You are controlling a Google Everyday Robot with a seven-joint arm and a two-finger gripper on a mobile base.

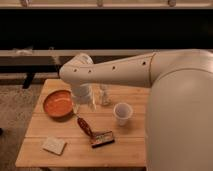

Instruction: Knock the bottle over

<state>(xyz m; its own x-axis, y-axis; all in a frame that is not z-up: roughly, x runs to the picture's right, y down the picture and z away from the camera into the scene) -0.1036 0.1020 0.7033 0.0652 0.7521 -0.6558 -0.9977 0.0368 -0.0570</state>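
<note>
A low table (35, 131) of pale wooden slats fills the lower left and middle of the frame, standing on speckled carpet (15, 107). Behind it the room is dark, with a light rail (30, 52) running across the upper part. The robot's bulky white arm (125, 67) reaches in from the right, and its gripper (82, 102) hangs over the far middle of the table; from here I cannot tell whether the claw is open or closed. The clear bottle (104, 95) stands upright just right of it. An orange frying pan sits left of the gripper and a white paper cup (122, 113) right of centre. Nearer lie the pan's brown handle (84, 126), a dark packet (102, 138) and a pale square (54, 145).
</note>
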